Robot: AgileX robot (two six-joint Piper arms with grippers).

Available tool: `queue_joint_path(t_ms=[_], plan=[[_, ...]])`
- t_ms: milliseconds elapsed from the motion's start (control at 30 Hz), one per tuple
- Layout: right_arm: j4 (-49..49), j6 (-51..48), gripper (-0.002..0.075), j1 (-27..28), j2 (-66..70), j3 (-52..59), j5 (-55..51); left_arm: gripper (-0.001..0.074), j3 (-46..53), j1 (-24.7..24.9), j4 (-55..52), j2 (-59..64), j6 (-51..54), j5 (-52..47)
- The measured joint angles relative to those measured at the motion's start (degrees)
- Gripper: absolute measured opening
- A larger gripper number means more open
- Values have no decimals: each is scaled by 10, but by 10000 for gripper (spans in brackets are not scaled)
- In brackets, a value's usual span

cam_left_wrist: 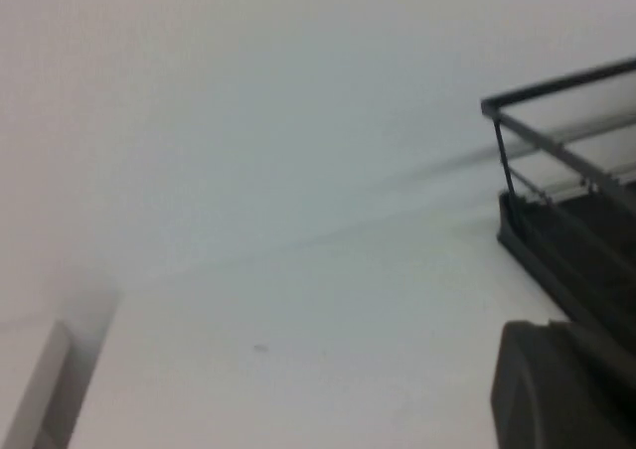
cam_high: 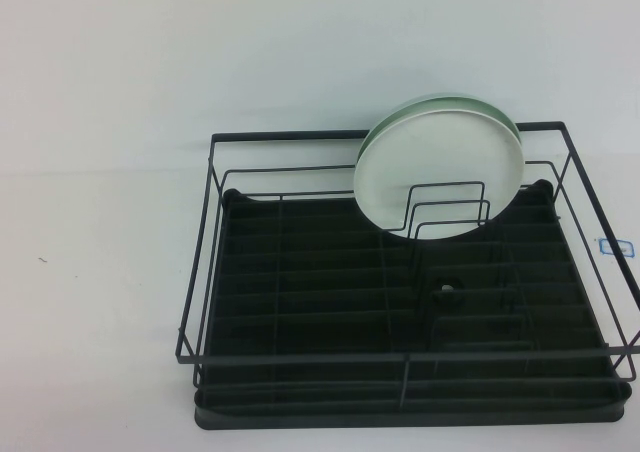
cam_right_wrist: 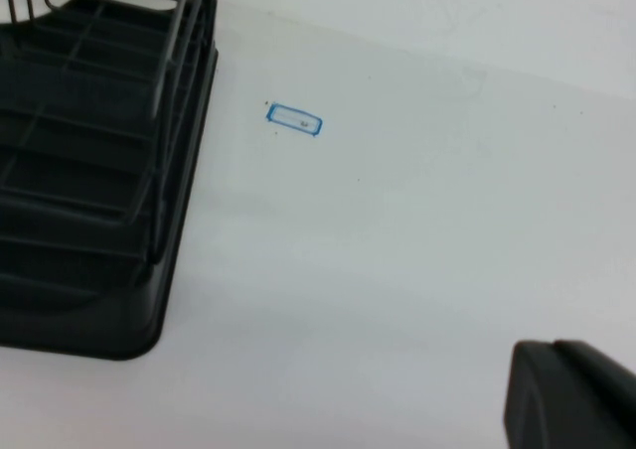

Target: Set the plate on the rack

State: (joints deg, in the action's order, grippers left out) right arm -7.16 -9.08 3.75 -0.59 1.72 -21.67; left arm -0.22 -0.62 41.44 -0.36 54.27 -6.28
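I see the plate standing on edge among the dividers at the back middle of the rack, with a green plate behind it; a nudge to the wires could tip both. Count: two plates, one rack, one blue mark near the counter's right edge. Left gripper and right gripper hang off the rack's sides; both jaws are closed.

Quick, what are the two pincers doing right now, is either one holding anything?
Left pincer: beside the rack, holding nothing seen; closed.
Right pincer: over bare table, holding nothing seen; closed.
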Motion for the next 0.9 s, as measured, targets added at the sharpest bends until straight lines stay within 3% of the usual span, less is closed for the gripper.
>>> queue_joint_path(t_ms=[100,300,467,533,767,900], plan=[[0,0,18,0,0,0,-1,0,0,0,-121,0,-86,-67],[0,0,18,0,0,0,-1,0,2,0,-183,0,-108,-150],[0,0,18,0,0,0,-1,0,2,0,-440,0,-447,-132],[0,0,18,0,0,0,-1,0,2,0,-499,0,-508,-145],[0,0,18,0,0,0,-1,0,2,0,-502,0,-472,-143],[0,0,18,0,0,0,-1,0,2,0,-418,0,-454,-137]])
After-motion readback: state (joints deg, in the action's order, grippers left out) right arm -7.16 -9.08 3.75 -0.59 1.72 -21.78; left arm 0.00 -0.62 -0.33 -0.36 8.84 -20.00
